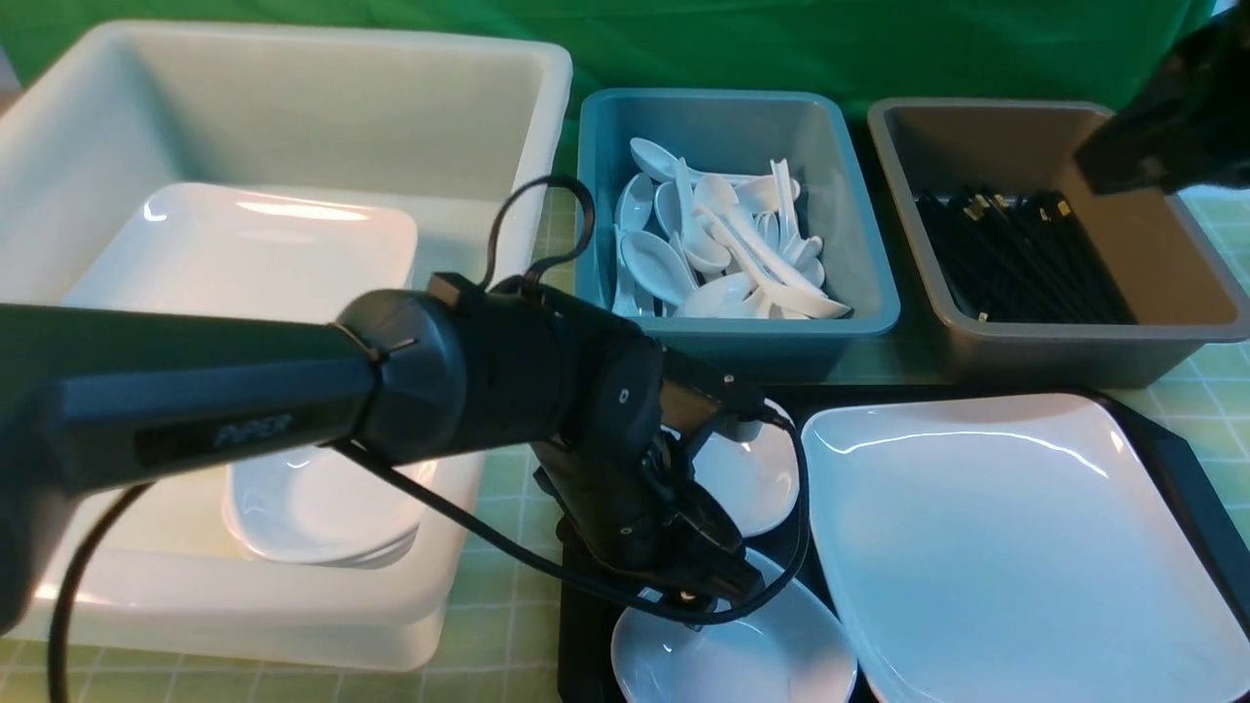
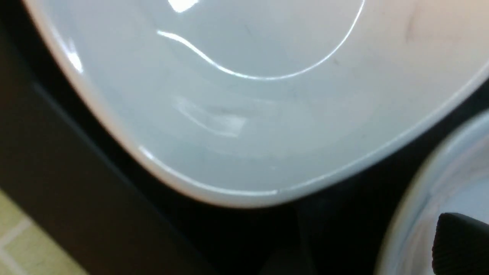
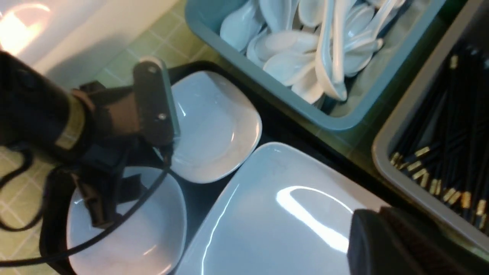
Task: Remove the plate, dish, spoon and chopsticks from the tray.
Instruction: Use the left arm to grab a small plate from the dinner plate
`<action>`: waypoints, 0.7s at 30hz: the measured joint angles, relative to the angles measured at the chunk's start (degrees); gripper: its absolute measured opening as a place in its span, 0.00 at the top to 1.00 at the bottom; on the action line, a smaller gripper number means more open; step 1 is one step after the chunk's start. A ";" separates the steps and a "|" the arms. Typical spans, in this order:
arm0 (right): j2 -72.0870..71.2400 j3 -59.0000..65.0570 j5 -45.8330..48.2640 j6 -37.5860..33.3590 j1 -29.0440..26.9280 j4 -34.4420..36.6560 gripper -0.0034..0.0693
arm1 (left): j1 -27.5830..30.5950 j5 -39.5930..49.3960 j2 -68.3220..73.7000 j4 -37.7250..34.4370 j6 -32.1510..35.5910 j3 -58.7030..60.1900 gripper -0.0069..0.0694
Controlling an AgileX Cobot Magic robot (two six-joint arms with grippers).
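The black tray (image 1: 1182,478) holds the big white plate (image 1: 1006,547) (image 3: 275,214) on its right side. Two small white dishes sit on its left, a near dish (image 1: 771,664) (image 3: 153,236) and a far dish (image 1: 752,478) (image 2: 248,114). My left gripper (image 1: 698,596) (image 3: 110,198) hangs low over the near dish. One finger (image 2: 458,244) shows above that dish's rim, and the jaws stand wide with nothing in them. My right gripper (image 3: 378,217) is shut and empty, held high near the grey-brown bin. Spoons (image 1: 723,254) and chopsticks (image 1: 1016,254) lie in the bins.
A large white tub (image 1: 508,127) on the left holds plates and stacked dishes. Behind the tray stand a teal bin (image 1: 869,322) of spoons and a grey-brown bin (image 1: 1211,332) of chopsticks. My left arm and its cable span the tub's front.
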 joint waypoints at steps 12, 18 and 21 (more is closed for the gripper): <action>-5.16 0.32 1.25 -0.01 0.00 0.18 0.90 | 0.07 1.54 0.28 -3.90 -0.35 -0.22 0.76; -6.47 0.33 2.16 -0.08 0.00 0.88 0.90 | 0.12 6.78 -1.15 -4.40 -2.84 -1.24 0.81; -7.08 0.33 2.22 -0.09 0.00 1.94 0.90 | 0.12 9.62 -4.31 -4.39 -3.50 -1.22 0.86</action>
